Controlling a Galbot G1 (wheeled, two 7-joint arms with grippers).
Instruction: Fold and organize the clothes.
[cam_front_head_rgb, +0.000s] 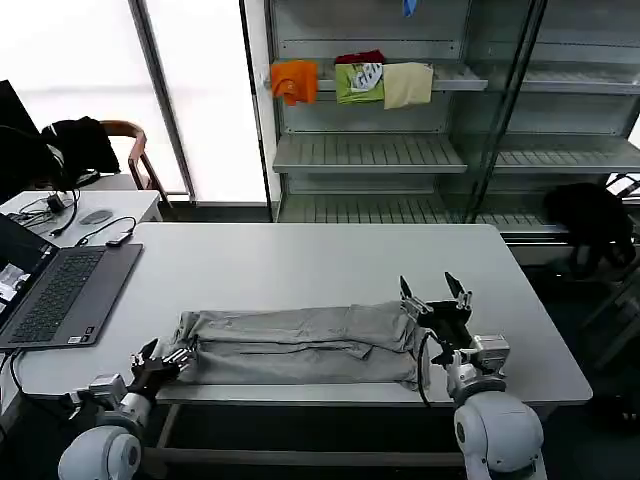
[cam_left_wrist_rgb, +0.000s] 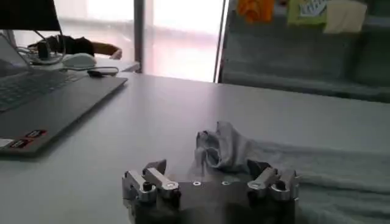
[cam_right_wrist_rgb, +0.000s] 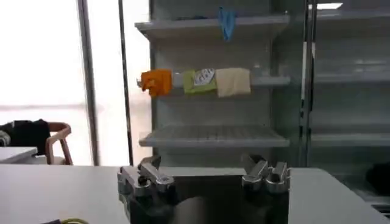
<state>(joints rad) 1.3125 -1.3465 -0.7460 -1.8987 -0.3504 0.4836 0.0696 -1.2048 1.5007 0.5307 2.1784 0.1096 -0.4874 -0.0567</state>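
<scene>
We look down from the robot's head at a white bench (cam_front_head_rgb: 300, 262) with a light grey shirt (cam_front_head_rgb: 300, 345) lying near its front edge, folded lengthwise into a long, low band that runs from left to right. Our left end effector (cam_front_head_rgb: 152, 362) sits at the shirt's left end, just beside the bunched cloth; its fingers are spread apart and hold nothing. In the left wrist view that same end effector (cam_left_wrist_rgb: 210, 182) shows its two fingertips well apart, with the crumpled end of the shirt (cam_left_wrist_rgb: 222, 148) rising between and just behind them. Our right end effector (cam_front_head_rgb: 436, 296) stands at the shirt's right end, its two fingers pointing level toward the shelves and spread wide, also holding nothing. In the right wrist view this end effector (cam_right_wrist_rgb: 204, 176) faces metal shelves (cam_right_wrist_rgb: 213, 137) with its fingers far apart. An open laptop (cam_front_head_rgb: 60, 290) rests on the bench's left side, well apart from the shirt. Behind the bench, on an upper shelf, orange, green and cream garments (cam_front_head_rgb: 352, 82) lie in a row.
</scene>
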